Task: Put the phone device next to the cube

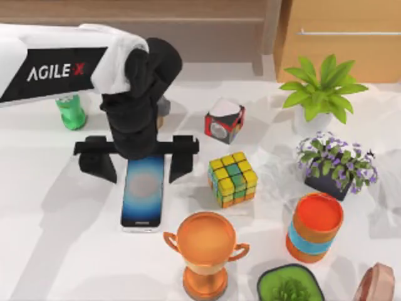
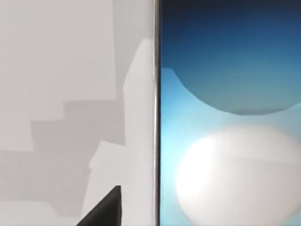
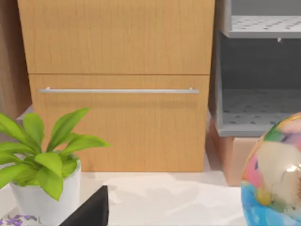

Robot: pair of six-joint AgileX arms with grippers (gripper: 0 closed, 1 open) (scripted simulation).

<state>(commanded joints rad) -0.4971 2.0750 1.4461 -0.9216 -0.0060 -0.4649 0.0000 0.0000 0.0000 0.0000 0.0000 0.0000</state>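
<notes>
the phone device lies flat, screen up, on the white table, lower left of centre in the top view. the cube sits just to its right, apart from it by a narrow strip of table. the left gripper hangs over the phone's upper end, jaws spread wide, one finger on each side and neither touching it. in the left wrist view the phone's silver edge runs straight down the frame. around them stand a copper trophy, a red-black-white box, a green bottle and an orange canister. for the right gripper, i cannot tell.
</notes>
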